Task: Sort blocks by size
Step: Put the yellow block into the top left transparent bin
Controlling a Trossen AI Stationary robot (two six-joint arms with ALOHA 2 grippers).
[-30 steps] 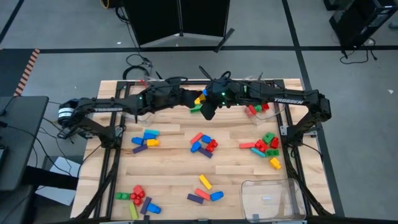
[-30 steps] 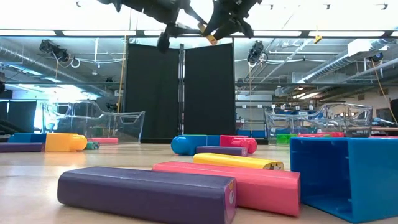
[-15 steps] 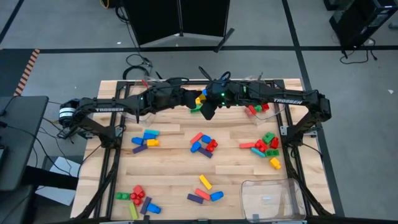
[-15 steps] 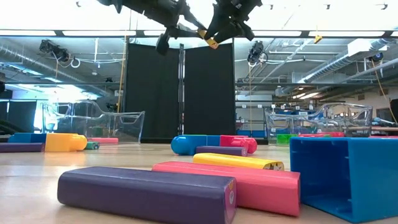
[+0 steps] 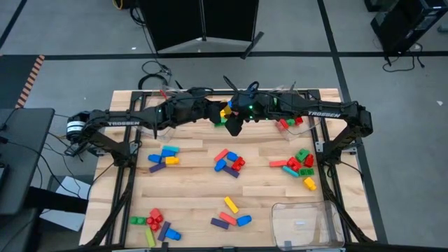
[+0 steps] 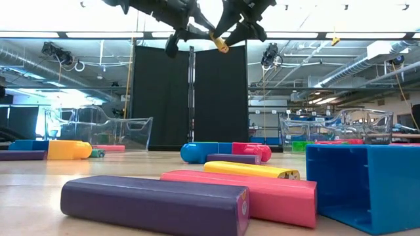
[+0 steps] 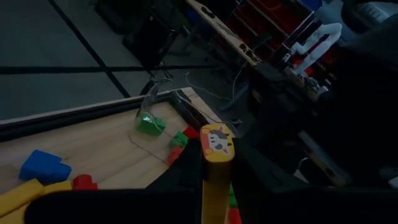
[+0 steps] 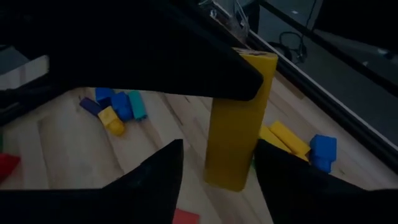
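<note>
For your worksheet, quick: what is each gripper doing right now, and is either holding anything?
Left gripper: closed on the yellow block, held above the table's far edge.
Right gripper: open, its fingers either side of the same block, not gripping.

Hidden, cropped or illegible items:

- Yellow bar (image 7: 214, 180): lower end cut off by the left wrist picture's edge; the left claw's fingers (image 7: 180, 180) showed only as dark shapes flanking it.
- Same bar in the right wrist view (image 8: 239, 118): upper end partly covered by a dark arm crossing in front.
- Block pile (image 5: 225, 112) at the bench's far middle: largely hidden under the two meeting arms in the high view; count and sizes could not be told.
- Blue block (image 6: 364, 187): cut off by the low picture's right edge.
- Purple block (image 6: 20, 155): cut off at the left edge.
- Both arms in the low view: cropped by the top edge.
</note>
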